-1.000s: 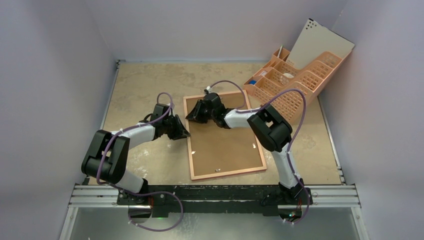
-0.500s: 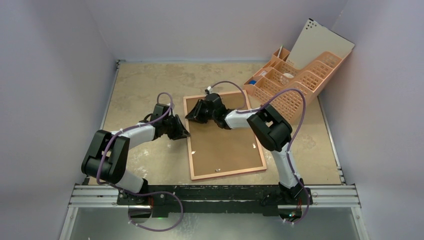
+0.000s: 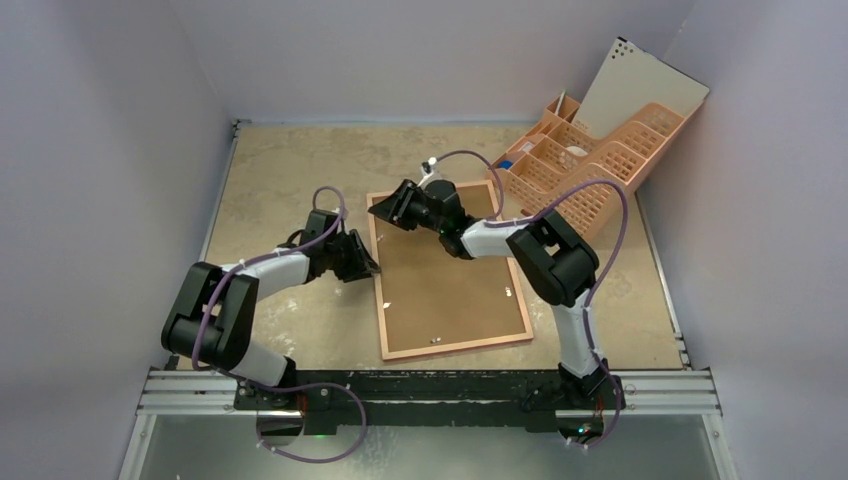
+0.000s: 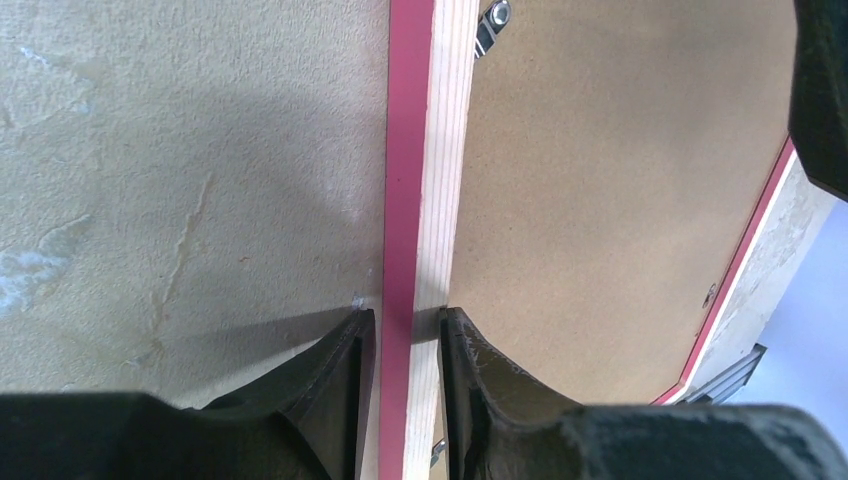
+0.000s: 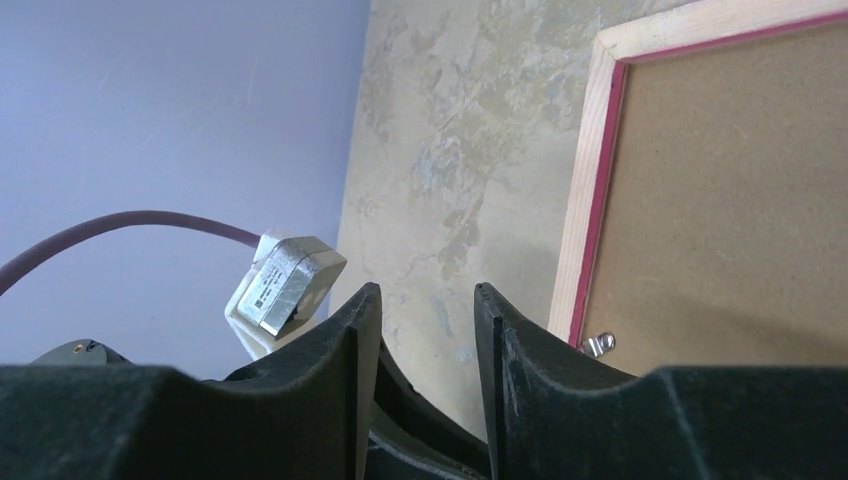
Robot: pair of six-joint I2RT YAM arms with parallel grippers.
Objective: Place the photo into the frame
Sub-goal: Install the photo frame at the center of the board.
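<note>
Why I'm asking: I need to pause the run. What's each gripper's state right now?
Left gripper: slightly open, straddling the frame rail.
Right gripper: open, holding nothing.

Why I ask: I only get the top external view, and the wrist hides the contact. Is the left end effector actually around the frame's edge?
Observer: Yes. In the left wrist view the left end effector straddles the frame at its left rail, with one finger by the pink outer side and the other on the inner side next to the backing board.
Operator: Clamped on it?
Observer: Seemingly not. A thin dark gap shows between the outer finger and the pink side.
Operator: Is the right end effector carrying anything?
Observer: No. Its wrist view shows the right end effector open and empty, over the table beside the frame's corner.
</note>
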